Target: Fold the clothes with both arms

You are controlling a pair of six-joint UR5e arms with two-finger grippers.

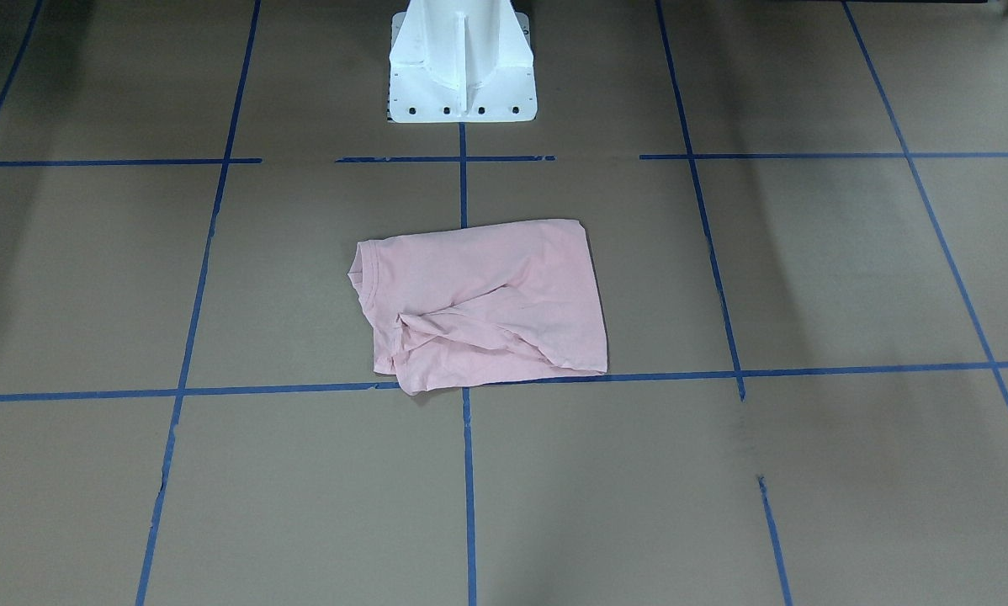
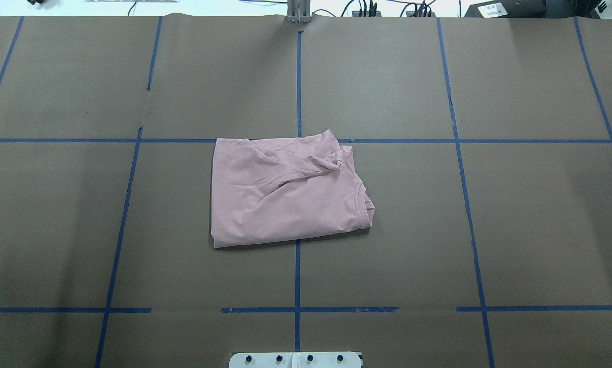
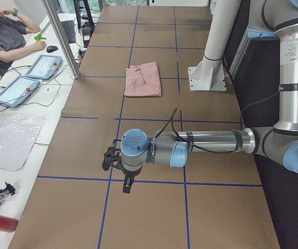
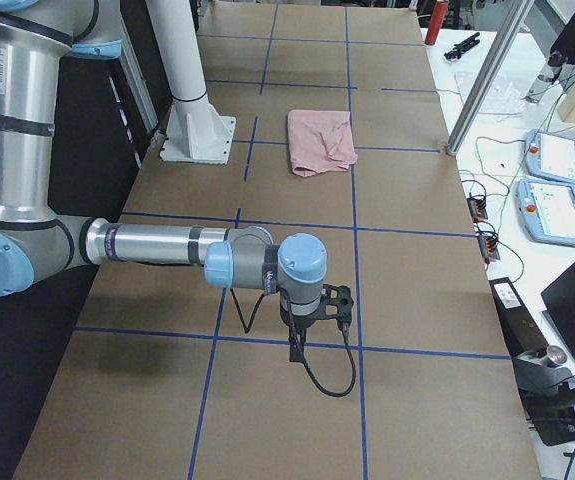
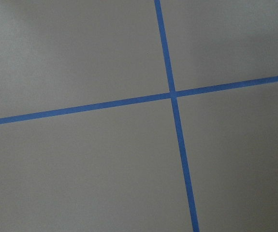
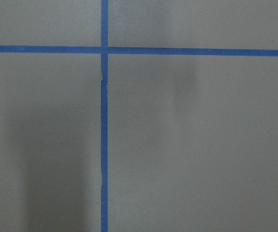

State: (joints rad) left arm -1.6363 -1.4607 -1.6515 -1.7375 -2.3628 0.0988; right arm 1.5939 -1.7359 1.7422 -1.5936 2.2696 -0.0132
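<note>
The clothes are one light pink T-shirt (image 1: pixel 479 303), folded into a rough rectangle at the table's middle, its ribbed collar toward the robot's right (image 2: pixel 365 204) and a wrinkled sleeve bunched on top. It also shows as a small pink patch in both side views (image 3: pixel 143 79) (image 4: pixel 320 142). My left arm hangs well above the table's left end, far from the shirt, with its gripper (image 3: pixel 108 158) seen only from the side. The right gripper (image 4: pixel 338 303) hangs likewise over the right end. I cannot tell whether either is open or shut. Both wrist views show only brown paper and blue tape.
The white pedestal base (image 1: pixel 462 67) stands just behind the shirt. Blue tape lines (image 2: pixel 298 76) grid the brown table cover. A seated person (image 3: pixel 3 36) and teach pendants (image 3: pixel 42 66) (image 4: pixel 557 160) are beside the table, with an aluminium post (image 3: pixel 63 39) at its edge.
</note>
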